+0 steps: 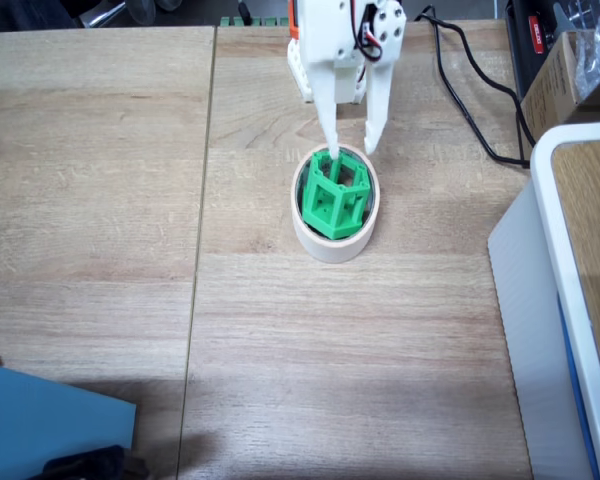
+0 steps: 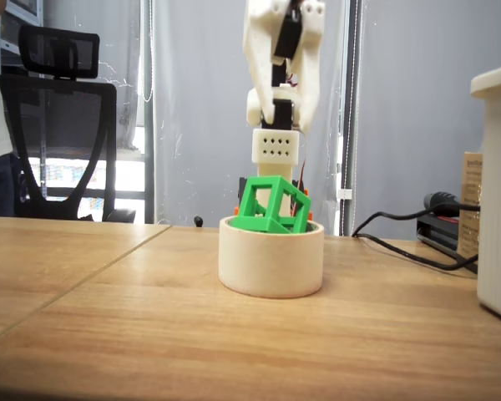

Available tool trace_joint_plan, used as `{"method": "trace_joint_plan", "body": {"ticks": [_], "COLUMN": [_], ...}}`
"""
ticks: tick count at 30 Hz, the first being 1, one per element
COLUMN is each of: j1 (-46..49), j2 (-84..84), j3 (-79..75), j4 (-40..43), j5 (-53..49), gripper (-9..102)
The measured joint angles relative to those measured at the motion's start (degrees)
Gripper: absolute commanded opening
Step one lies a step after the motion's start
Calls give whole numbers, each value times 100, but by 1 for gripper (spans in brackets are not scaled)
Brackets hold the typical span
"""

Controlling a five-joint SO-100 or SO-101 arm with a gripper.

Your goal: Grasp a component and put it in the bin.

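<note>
One component (image 1: pixel 334 194) concerns me, and it sits tilted inside the bin (image 1: pixel 330 243) near the middle of the desk (image 1: pixel 380 360), its upper half poking above the rim. My gripper (image 1: pixel 349 150) hangs at the component's far edge, fingers parted narrowly; one tip touches or nearly touches the frame's top, the other stands just outside it. I judge the release made, so my way out is straight up.
</note>
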Motion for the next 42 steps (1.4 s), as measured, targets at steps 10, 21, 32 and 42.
{"method": "trace_joint_plan", "body": {"ticks": [10, 21, 32, 42], "j1": [1846, 4474, 5977, 6038], "j2": [44, 44, 325, 1819], "j3": [0, 0, 580, 1986], "j4": [0, 0, 0, -97], "j5": [0, 0, 9, 0], "gripper": [10, 5, 0, 0]}}
